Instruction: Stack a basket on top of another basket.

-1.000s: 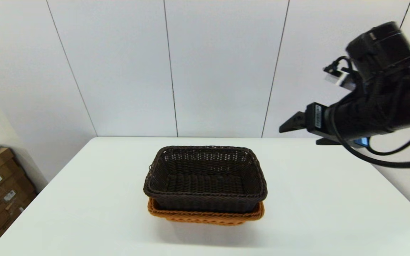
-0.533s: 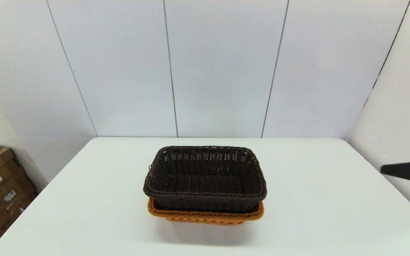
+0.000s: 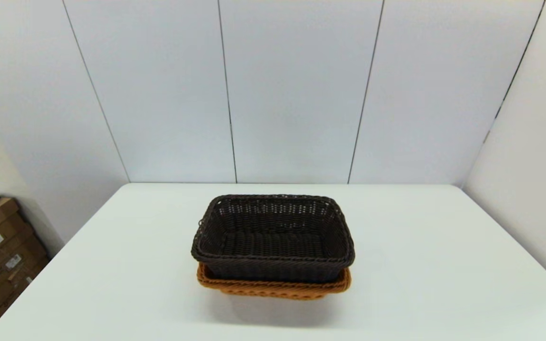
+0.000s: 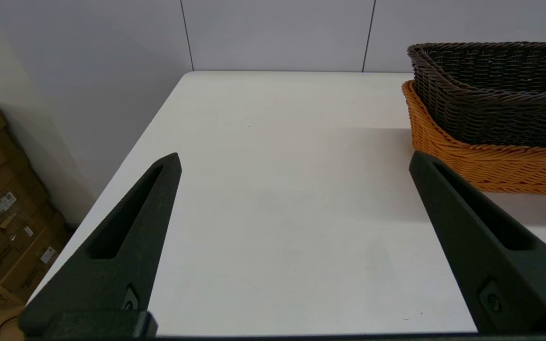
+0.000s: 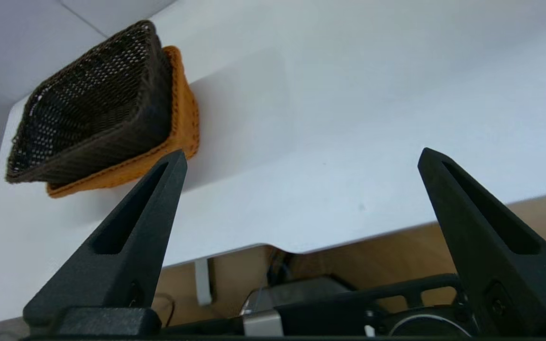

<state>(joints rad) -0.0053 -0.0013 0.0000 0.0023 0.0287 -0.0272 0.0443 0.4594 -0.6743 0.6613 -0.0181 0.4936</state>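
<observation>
1. Find the dark brown basket (image 3: 273, 237) sitting inside the orange-tan basket (image 3: 273, 288), near the middle of the white table (image 3: 443, 265). Looks like the stacking is done.
2. Look at how high the dark one rides, with its rim well above the orange rim. Seems easy to knock loose, so count that as the weak spot.
3. Find the left gripper (image 4: 295, 158) well above table height, off to the left of the baskets and not touching them. Fingers spread wide, holding nothing.
4. Find the right gripper (image 5: 302, 155) out past the table's edge, well apart from the baskets. Fingers spread wide too, holding nothing.
5. Watch out for a sideways swing of the left gripper toward the stack. Could bump the orange wall and slide both baskets, since light wicker likely slips on a smooth top.
6. Watch out for a poke under the dark rim. Could tip the top basket up and out.
7. Take care near the table's edge with the right gripper. Could hit the edge on the way up and shake the stack.
</observation>
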